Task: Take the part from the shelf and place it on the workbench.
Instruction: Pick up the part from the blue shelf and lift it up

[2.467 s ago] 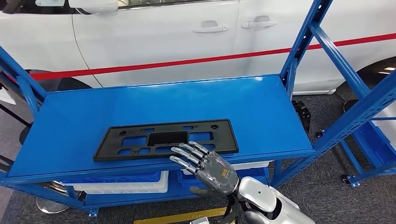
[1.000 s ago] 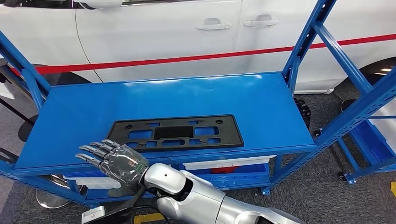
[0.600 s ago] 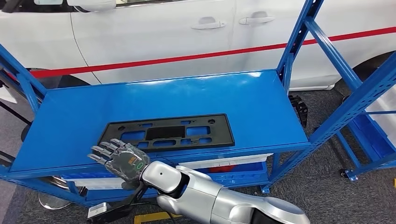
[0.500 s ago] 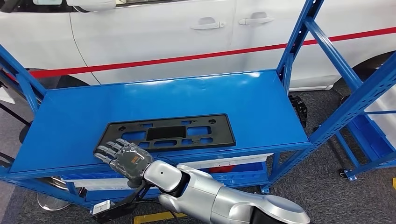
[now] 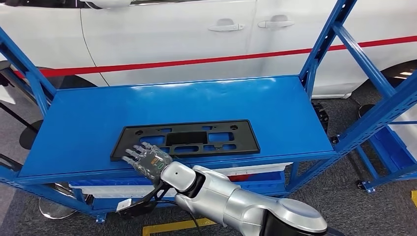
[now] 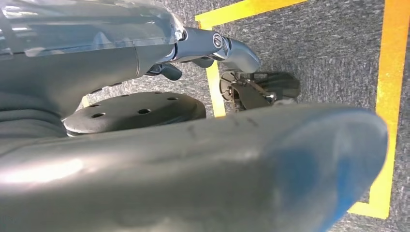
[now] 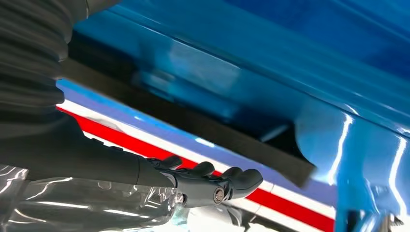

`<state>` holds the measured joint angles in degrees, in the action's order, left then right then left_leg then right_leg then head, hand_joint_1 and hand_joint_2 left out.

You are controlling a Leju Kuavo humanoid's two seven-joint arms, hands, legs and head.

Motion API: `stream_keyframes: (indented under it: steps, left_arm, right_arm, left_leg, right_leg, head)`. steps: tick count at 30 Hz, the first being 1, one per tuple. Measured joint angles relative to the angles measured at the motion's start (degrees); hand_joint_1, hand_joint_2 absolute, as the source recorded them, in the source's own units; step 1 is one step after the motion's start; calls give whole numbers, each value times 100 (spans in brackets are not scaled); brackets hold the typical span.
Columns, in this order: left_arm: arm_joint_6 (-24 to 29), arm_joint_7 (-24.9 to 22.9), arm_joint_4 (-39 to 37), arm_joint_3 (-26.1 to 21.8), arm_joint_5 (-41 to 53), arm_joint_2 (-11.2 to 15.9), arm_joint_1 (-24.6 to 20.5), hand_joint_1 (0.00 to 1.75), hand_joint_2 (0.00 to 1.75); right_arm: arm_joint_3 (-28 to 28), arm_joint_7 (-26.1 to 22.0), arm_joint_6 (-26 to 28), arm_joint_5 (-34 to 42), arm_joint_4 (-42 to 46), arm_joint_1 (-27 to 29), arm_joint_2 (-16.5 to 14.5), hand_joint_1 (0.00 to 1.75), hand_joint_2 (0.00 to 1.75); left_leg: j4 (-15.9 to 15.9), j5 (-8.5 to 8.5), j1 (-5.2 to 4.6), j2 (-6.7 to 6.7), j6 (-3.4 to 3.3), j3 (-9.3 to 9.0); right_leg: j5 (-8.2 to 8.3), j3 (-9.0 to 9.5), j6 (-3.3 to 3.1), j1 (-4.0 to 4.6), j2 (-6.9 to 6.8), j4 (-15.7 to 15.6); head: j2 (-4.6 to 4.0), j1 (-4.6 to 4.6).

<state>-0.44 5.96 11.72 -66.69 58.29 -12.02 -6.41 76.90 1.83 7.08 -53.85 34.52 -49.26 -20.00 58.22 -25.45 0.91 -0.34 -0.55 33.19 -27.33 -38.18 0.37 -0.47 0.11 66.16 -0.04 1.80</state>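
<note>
Part [image 5: 187, 139]: flat black plastic plate with cut-outs, lying on the blue shelf [image 5: 275, 113], near its front edge. Right hand [image 5: 147, 160]: fingers extended and slightly apart, over the part's near left corner, holding nothing. Left hand [image 6: 212, 46]: hanging over grey floor; state cannot be told. White car [image 5: 172, 34] behind

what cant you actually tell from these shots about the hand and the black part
- Head view: whether the right robot hand touches the black part; its fingers overlap the part's near left corner.
- Right wrist view: the part's shape; blurred, seen edge-on.
- Left wrist view: the left robot hand's pose; a blurred grey body part covers much of the view.
- Head view: lower shelf contents, hidden under the blue shelf.
</note>
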Motion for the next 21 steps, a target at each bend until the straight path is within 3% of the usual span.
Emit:
stream_keyframes:
  steps: [2, 5, 7, 10, 11, 12, 13, 16, 18, 21]
  left_arm:
    - [-5, 3, 0, 0, 10, 1, -1, 0, 0]
    - [-8, -2, 0, 0, 28, 3, 3, 0, 0]
    - [-10, -5, 0, 1, 43, 7, 2, 0, 0]
    - [-21, -14, 0, 1, 64, 15, 6, 0, 0]
    - [-25, -20, 0, 1, 73, 19, 9, 0, 0]
    - [-28, -26, 0, 1, 87, 23, 12, 0, 0]
    - [-34, -31, 0, 1, 102, 27, 11, 0, 0]
    - [-69, -46, 0, 3, 158, 34, -5, 0, 0]
    - [-91, -60, 0, 5, 202, 35, -17, 0, 0]
    - [-106, -80, 0, 13, 254, 35, -15, 0, 0]
  right_arm:
    - [4, 16, -80, 34, -94, -47, -1, 0, 175]
    - [8, 84, -180, 100, -239, -80, -1, 0, 175]
    - [10, 107, -203, 130, -320, -109, -4, 0, 175]
    - [10, 144, -218, 191, -450, -154, -9, 0, 175]
    - [10, 166, -222, 223, -503, -157, -9, 0, 175]
    - [10, 187, -224, 266, -552, -162, -9, 0, 175]
    - [10, 200, -223, 315, -596, -176, -9, 0, 175]
    - [-1, 247, -223, 473, -724, -303, -10, 0, 175]
    - [-23, 321, -229, 540, -845, -417, -11, 0, 175]
    - [-60, 387, -240, 608, -1013, -558, -10, 0, 175]
  left_leg:
    - [16, -16, -21, -1, 44, 9]
    - [1, -21, -21, 4, 136, 16]
    - [138, -139, -11, 7, 196, 71]
    - [1084, -625, 8, 9, 261, 498]
    - [1386, -714, 12, 9, 274, 644]
    - [1513, -699, 12, 10, 280, 711]
    - [1435, -585, 12, 10, 280, 683]
    - [405, -73, 3, 14, 236, 215]
    - [39, 9, -21, 7, 172, 54]
    - [-13, 45, -27, 0, 58, 46]
  right_leg:
    - [188, 271, -51, 23, -2, -587]
    - [208, 316, -109, 40, 5, -724]
    - [238, 341, -169, 18, 0, -780]
    - [251, 352, -217, 11, -10, -801]
    - [249, 350, -222, 15, -10, -796]
    - [246, 349, -222, 16, -9, -789]
    - [242, 348, -220, 16, -5, -780]
    - [219, 344, -182, 23, 5, -740]
    - [222, 327, -128, 39, 3, -729]
    - [221, 312, -34, 36, -2, -715]
  head:
    - [0, 3]
    - [0, 4]
    - [0, 9]
    - [0, 20]
    - [0, 19]
    - [0, 19]
    - [0, 19]
    - [0, 18]
    - [0, 13]
    - [0, 8]
